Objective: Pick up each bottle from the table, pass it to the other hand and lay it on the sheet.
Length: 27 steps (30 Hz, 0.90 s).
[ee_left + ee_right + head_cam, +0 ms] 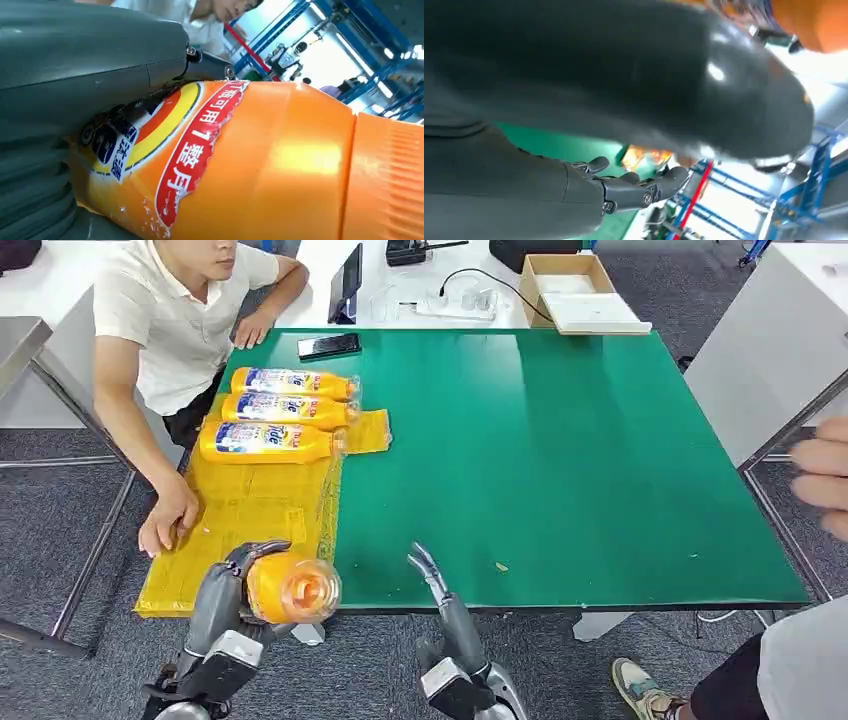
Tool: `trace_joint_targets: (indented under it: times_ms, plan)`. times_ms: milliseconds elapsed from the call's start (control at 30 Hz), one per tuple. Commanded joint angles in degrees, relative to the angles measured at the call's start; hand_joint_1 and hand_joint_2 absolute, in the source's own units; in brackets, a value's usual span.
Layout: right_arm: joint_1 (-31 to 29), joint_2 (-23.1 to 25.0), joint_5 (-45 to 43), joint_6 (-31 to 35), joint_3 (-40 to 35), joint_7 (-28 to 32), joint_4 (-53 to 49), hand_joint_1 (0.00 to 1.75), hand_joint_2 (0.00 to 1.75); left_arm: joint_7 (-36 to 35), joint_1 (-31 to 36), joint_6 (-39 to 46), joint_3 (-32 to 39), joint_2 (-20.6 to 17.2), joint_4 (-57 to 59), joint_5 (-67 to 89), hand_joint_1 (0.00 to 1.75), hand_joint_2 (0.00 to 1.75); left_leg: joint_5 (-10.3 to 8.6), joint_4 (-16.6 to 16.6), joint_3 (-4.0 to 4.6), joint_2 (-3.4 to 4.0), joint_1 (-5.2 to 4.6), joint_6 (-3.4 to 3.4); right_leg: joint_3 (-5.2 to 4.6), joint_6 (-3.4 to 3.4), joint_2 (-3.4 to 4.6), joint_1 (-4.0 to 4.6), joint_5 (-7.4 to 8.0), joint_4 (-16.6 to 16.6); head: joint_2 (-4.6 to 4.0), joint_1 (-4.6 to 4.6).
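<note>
Orange detergent bottle gripped in left robot hand off the bench edge, right robot hand open: risks slipping or knocking three laid bottles on yellow sheet

The left hand comes in as a big grey mass and it grips an orange bottle, which lies very close to the camera. The grey thumb presses on the bottle's label; the label is yellow, blue and white, with a red band of printed characters, and its edge looks torn. The orange ribbed cap of the bottle is at the far end from the hand. Behind the bottle a person in a white shirt is near, and farther back there are blue metal frames under bright light.
</note>
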<state>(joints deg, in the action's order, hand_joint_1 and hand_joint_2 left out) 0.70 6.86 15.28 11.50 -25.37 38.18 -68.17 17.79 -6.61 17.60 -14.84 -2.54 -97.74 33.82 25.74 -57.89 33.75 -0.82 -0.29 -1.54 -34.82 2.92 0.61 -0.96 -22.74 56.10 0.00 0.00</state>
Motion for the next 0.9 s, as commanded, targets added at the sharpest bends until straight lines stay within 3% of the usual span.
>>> trace_joint_targets:
  times_ms: [33, 167, 300, 433, 733, 900]
  plan:
    - [-2.3, 0.34, -1.73, -1.19, 1.96, 1.82, 5.66, 0.0, 0.0, -6.0, 17.71, 0.49, -7.0, 1.7, 30.02, 12.89, 1.75, 1.75, -0.11, 0.19, -0.28, -0.38, 0.03, 0.11, 0.41, -0.13, -0.49, 0.05, -0.04, -0.17, 0.0, 0.0]
    - [-3.05, 0.67, -1.85, -1.68, 1.93, 1.82, 6.76, 0.0, 0.0, -8.63, 21.27, -2.09, -7.67, 1.54, 36.07, 13.19, 1.75, 1.75, -0.08, 0.08, -0.14, -0.12, 0.02, 0.07, 0.25, -0.08, -0.15, 0.04, 0.04, -0.08, 0.0, 0.02]
    - [-4.24, 1.93, -3.19, -1.45, 3.02, 1.82, 9.24, 0.0, 0.0, -10.21, 33.52, 0.12, -5.27, 4.34, 59.49, 13.81, 1.75, 1.75, -0.16, 0.13, -0.21, -0.09, 0.02, 0.09, 0.27, -0.22, -0.36, 0.04, 0.11, -0.08, 0.0, 0.0]
    - [-4.26, 2.18, -5.01, 0.03, 4.12, 1.82, 10.92, 0.0, 0.0, -10.48, 39.89, 4.03, -2.04, 5.31, 71.99, 13.58, 1.75, 1.75, -0.19, 0.15, -0.31, -0.04, 0.04, 0.13, 0.4, -0.26, -0.29, 0.07, 0.17, -0.13, -0.02, 0.02]
    - [-3.58, 2.37, -7.83, 2.65, 7.86, 1.82, 11.65, 0.0, 0.0, -13.18, 41.75, -1.42, 2.77, 6.1, 77.73, 9.17, 1.75, 1.75, -0.11, 0.15, -0.73, 0.34, 0.03, 0.13, 0.71, -0.28, 0.05, 0.05, 0.19, -0.09, 0.0, -0.02]
    - [-3.85, 2.77, -8.08, 2.42, 9.03, 1.82, 12.29, 0.0, 0.0, -15.04, 41.52, -4.18, 0.87, 5.63, 79.17, 11.28, 1.75, 1.75, -0.05, 0.18, -0.92, 0.47, 0.01, 0.2, 0.89, -0.28, 0.19, 0.04, 0.22, -0.08, -0.02, 0.0]
